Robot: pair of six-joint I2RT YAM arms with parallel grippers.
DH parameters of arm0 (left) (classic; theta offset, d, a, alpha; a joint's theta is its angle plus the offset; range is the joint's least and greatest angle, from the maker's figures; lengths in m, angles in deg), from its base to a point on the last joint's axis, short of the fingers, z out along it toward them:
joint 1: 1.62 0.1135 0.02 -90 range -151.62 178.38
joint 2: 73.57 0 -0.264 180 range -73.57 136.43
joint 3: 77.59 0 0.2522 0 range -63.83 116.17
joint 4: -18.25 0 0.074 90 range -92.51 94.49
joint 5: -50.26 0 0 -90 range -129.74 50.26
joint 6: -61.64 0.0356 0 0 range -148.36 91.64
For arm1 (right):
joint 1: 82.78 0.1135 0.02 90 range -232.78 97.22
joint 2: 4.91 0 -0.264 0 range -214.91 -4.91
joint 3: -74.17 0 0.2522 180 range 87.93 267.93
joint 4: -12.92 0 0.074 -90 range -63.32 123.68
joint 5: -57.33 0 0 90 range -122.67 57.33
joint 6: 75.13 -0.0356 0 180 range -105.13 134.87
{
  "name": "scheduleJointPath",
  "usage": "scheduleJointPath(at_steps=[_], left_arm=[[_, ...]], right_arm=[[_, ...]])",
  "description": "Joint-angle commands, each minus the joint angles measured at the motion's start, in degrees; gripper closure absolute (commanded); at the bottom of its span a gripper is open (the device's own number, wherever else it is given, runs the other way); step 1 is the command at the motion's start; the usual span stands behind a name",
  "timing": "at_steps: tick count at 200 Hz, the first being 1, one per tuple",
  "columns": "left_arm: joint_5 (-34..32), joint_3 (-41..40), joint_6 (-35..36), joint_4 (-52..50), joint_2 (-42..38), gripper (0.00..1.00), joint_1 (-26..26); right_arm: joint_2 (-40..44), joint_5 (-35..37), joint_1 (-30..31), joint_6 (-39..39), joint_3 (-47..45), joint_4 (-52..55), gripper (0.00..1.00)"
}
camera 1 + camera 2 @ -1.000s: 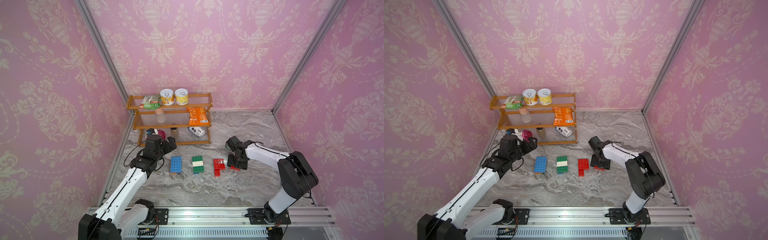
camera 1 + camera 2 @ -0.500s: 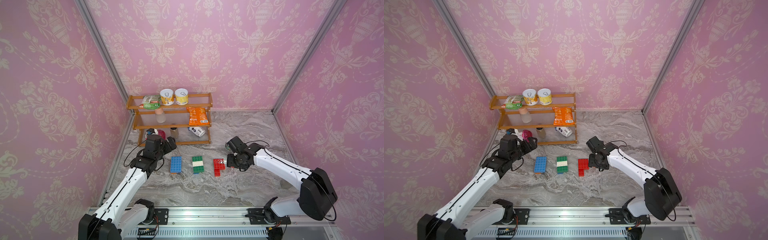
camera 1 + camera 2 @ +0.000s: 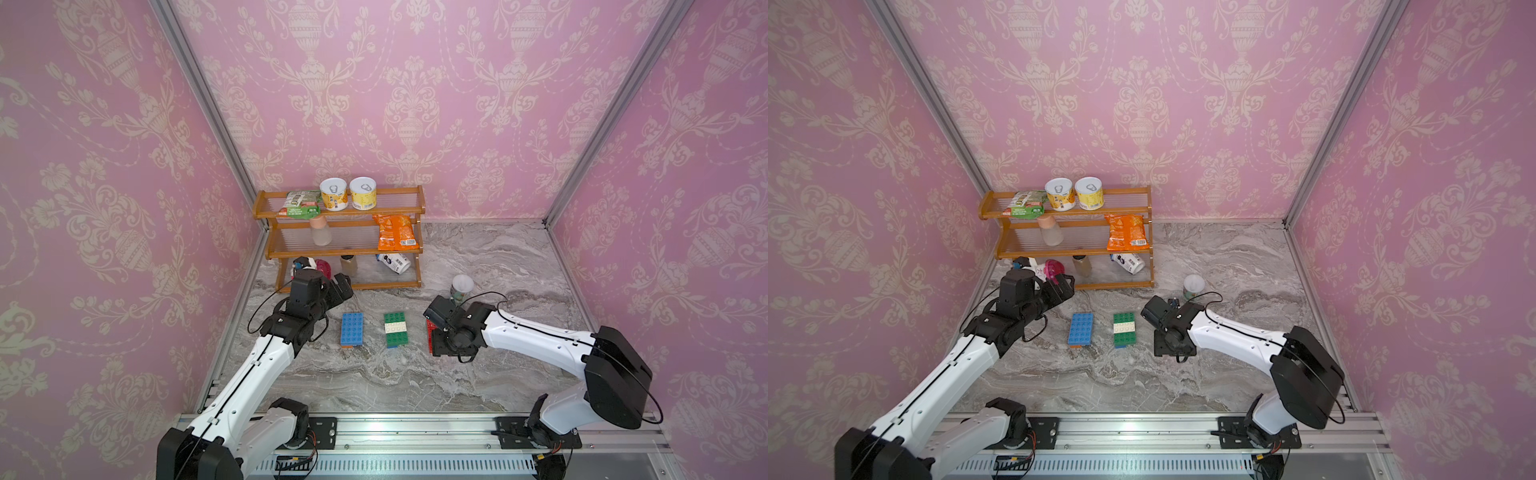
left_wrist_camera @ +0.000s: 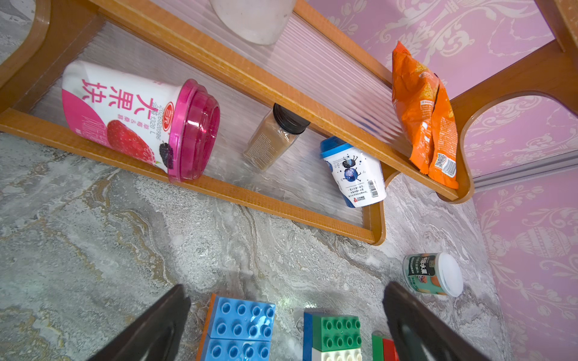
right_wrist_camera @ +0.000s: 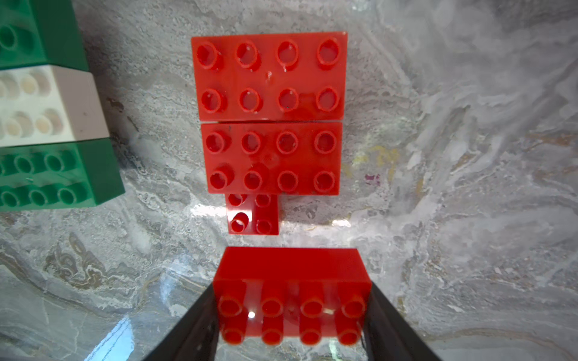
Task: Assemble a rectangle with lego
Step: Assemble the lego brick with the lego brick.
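In the right wrist view my right gripper (image 5: 292, 300) is shut on a red 2x4 lego brick (image 5: 291, 272), held by its short ends above the table. Just ahead of it lie two red 2x4 bricks (image 5: 270, 118) joined side by side, with a small lower red 2x2 brick (image 5: 252, 214) sticking out toward the held one. In both top views the right gripper (image 3: 442, 336) covers most of this red group. A blue lego block (image 3: 352, 329) and a green-white-green block (image 3: 395, 329) lie to its left. My left gripper (image 3: 343, 286) hovers open near the blue block (image 4: 239, 325), holding nothing.
A wooden three-tier rack (image 3: 345, 249) with cans, a snack bag and bottles stands at the back left, close behind the left gripper. A small white-lidded cup (image 3: 462, 286) stands behind the right gripper. Pink walls close in the marble table (image 3: 415, 382).
The right arm has swung leftward, carrying the red brick from beside the red group to above it. The left arm has not moved.
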Motion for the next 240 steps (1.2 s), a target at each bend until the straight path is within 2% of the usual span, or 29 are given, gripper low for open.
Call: scheduleJointPath(at_steps=[1,87,240], left_arm=[[-1.2,0.5,1.1,-0.7,0.5,0.01,-0.4],[-1.3,0.4,1.2,-0.8,0.1,0.01,-0.4],[-1.5,0.3,1.2,-0.8,0.2,0.01,-0.4]], right_arm=[[-2.3,0.5,0.4,0.2,2.8,-1.0,0.55],[-7.4,2.9,0.1,3.7,8.1,2.9,0.56],[-8.1,1.6,-2.4,5.3,6.0,2.6,0.57]])
